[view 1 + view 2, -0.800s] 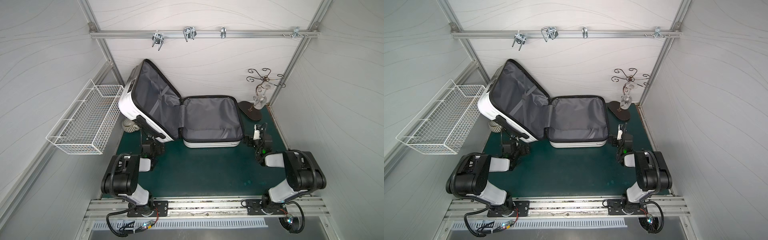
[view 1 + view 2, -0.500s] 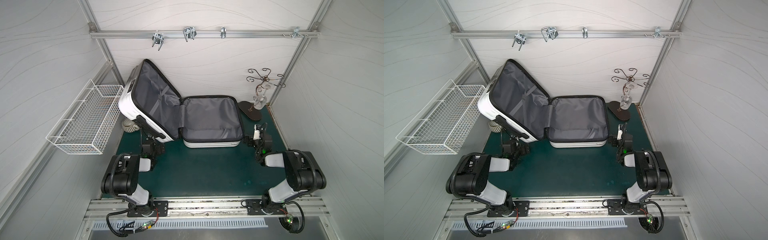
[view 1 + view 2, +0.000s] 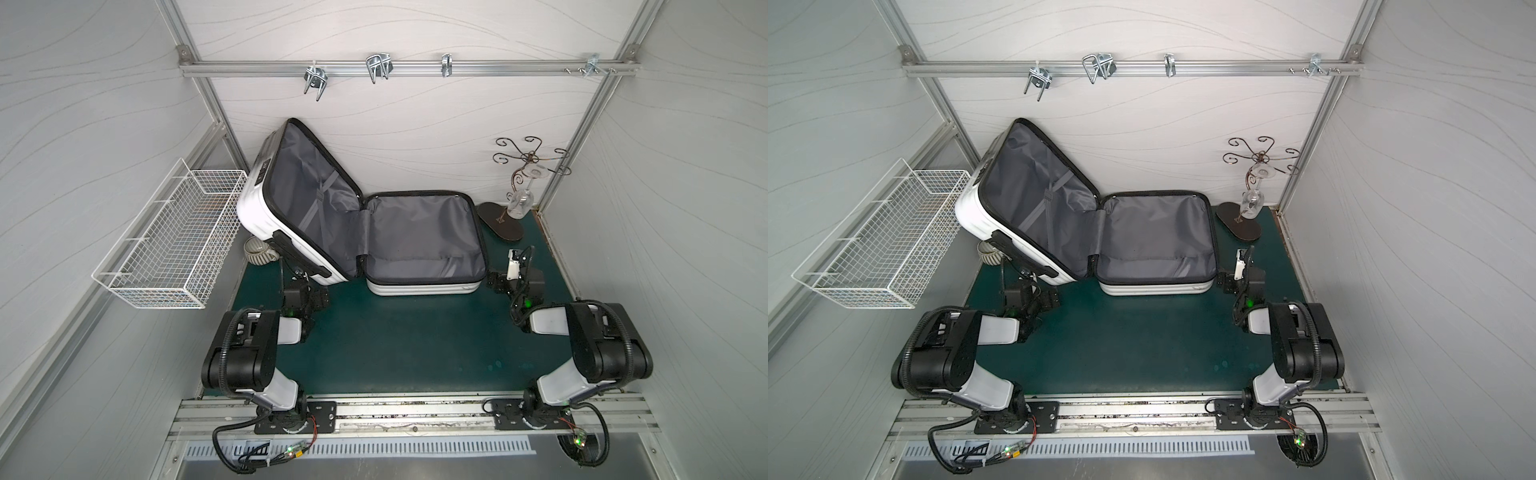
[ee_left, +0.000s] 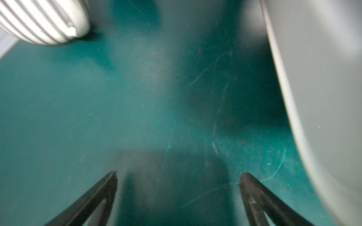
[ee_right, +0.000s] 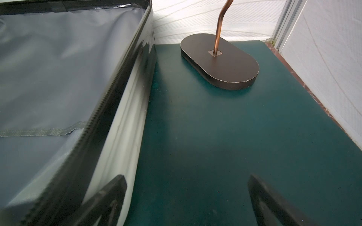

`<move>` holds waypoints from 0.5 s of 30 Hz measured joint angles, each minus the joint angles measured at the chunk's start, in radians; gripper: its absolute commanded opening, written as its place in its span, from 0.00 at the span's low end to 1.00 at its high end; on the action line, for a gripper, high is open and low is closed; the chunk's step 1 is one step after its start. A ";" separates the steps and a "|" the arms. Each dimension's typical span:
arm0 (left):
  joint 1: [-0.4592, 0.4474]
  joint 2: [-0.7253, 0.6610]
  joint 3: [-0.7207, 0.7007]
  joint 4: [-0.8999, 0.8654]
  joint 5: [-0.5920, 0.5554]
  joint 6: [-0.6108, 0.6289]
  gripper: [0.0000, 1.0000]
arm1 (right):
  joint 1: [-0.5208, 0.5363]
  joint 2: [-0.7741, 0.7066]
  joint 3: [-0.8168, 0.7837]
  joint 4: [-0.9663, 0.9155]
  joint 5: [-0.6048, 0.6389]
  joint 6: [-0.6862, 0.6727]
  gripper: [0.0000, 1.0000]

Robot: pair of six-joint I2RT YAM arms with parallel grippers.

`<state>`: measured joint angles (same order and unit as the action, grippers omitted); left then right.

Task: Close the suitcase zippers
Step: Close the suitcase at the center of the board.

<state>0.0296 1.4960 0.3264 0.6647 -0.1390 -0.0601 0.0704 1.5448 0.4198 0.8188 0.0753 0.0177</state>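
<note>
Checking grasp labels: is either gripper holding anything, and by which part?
Nothing is held: left gripper and right gripper both stand open and empty near the suitcase.

1. The suitcase (image 3: 361, 224) lies wide open at the back of the green mat (image 3: 407, 332). One white ribbed half is flat and the other is raised at a tilt (grey lining, with straps crossing the raised half).
2. The zippers (image 5: 92, 119) are undone, and black track rims both halves.

A dark green desk (image 3: 415, 345) is carrying an open suitcase (image 3: 419, 232), one half lying flat, the other tilting upward; a ribbed pale cup (image 3: 258, 254) is sitting just beside the raised half, and an oval-based wire stand (image 3: 496, 220) is standing at the back corner.
</note>
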 measured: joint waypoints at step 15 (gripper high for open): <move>-0.071 -0.688 0.262 -0.919 -0.188 -0.266 0.98 | 0.092 -0.265 0.372 -0.698 0.067 0.140 0.99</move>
<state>-0.0410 0.8082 0.5888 -0.2546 -0.3275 -0.3264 0.1627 1.2797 0.7918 0.1207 0.1425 0.1574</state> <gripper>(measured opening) 0.985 0.992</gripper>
